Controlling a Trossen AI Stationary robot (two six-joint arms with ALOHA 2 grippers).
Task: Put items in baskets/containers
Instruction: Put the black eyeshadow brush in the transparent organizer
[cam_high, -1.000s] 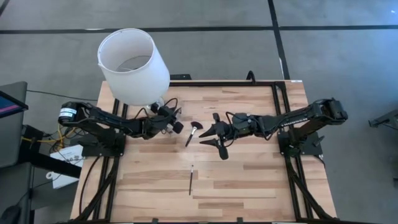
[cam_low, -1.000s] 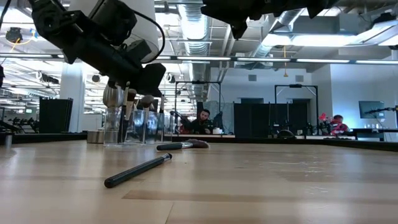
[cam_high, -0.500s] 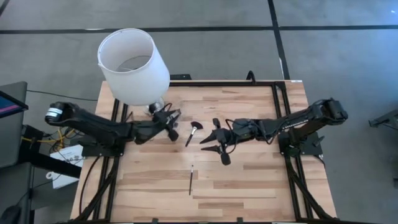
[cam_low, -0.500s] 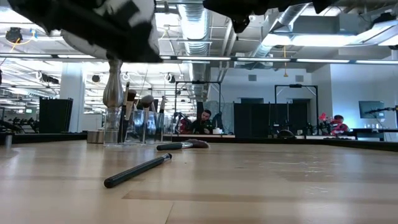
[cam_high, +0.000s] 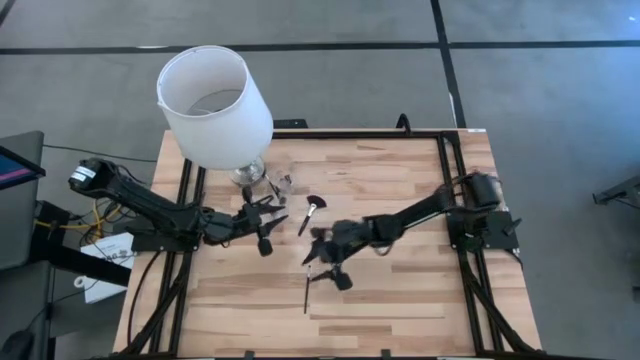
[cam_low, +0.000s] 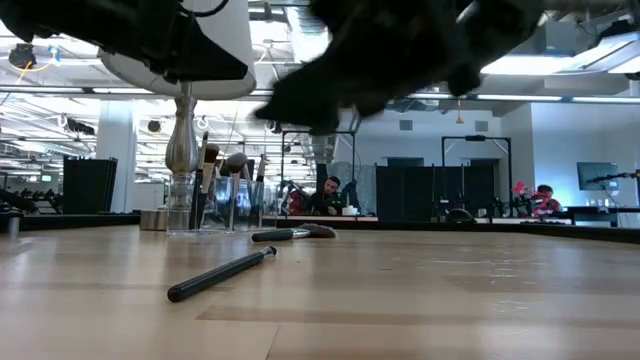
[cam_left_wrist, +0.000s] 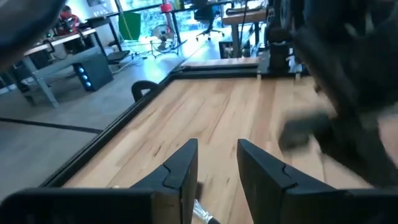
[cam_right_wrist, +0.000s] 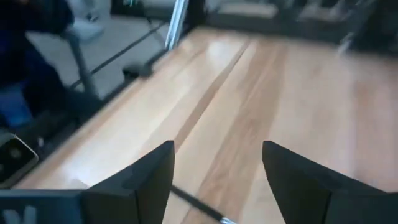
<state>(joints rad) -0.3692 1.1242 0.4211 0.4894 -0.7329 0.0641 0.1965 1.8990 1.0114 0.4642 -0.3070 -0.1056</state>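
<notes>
A small clear cup (cam_low: 200, 205) stands at the far left part of the desk (cam_high: 400, 290), just beside the silver base of a lamp (cam_high: 215, 105) with a large white shade, and several makeup brushes (cam_low: 232, 185) stand upright in it with their bristle heads up. Two brushes lie loose on the wood: a fan-headed brush (cam_high: 311, 212) rests near the middle of the desk, between the two arms, and a thin black brush (cam_high: 307, 290) lies nearer the front edge, apart from the fan-headed one; in the low view this thin brush (cam_low: 222, 273) lies at a slant in the foreground with the fan-headed brush (cam_low: 295, 233) behind it. The right gripper (cam_high: 325, 262) reaches in from the right side and hangs well above the thin black brush, its fingers (cam_right_wrist: 146, 180) spread wide apart and holding nothing, with the brush handle showing between them in the right wrist view. The left gripper (cam_high: 265, 222) sits left of the fan-headed brush and in front of the lamp base, its fingers (cam_left_wrist: 180, 171) parted by a narrow gap with nothing clearly grasped. People sit in the room beyond the desk.
</notes>
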